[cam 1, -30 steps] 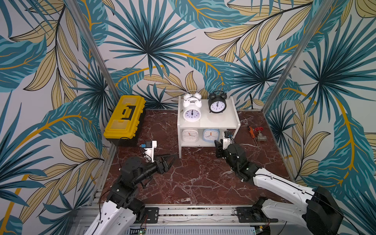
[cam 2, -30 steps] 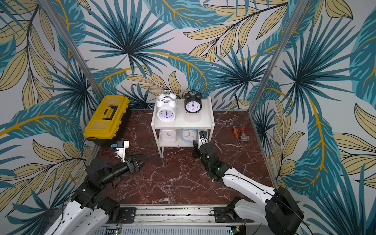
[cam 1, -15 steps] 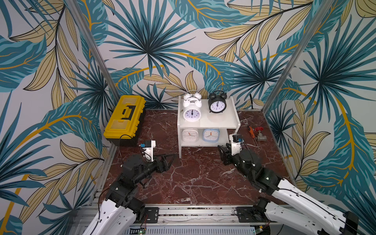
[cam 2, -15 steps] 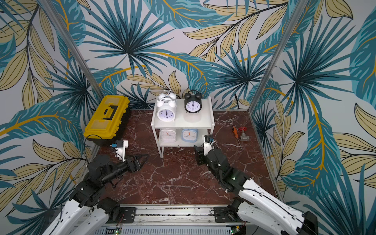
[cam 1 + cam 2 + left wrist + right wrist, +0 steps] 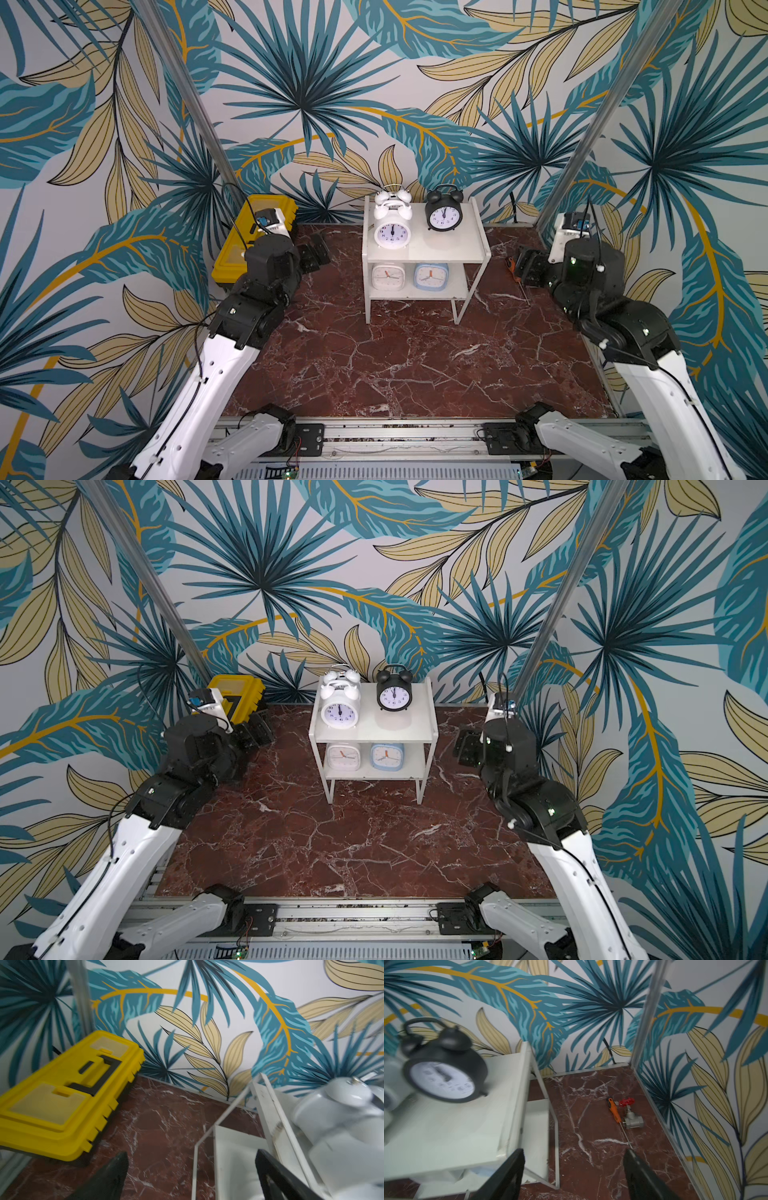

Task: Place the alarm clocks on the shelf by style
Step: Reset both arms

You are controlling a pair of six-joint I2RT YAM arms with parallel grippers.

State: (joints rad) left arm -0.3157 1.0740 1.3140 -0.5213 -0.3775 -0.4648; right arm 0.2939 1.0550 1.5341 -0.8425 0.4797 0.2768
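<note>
Alarm clocks stand on the shelf: three round on top, two square below. Left gripper and right gripper hang spread and empty beside it.

The left arm and right arm are formed of white tubular links joined by black housings. A black cable is routed along the left arm. A green light is shown on the right arm. The left gripper and right gripper are finished in black.
</note>
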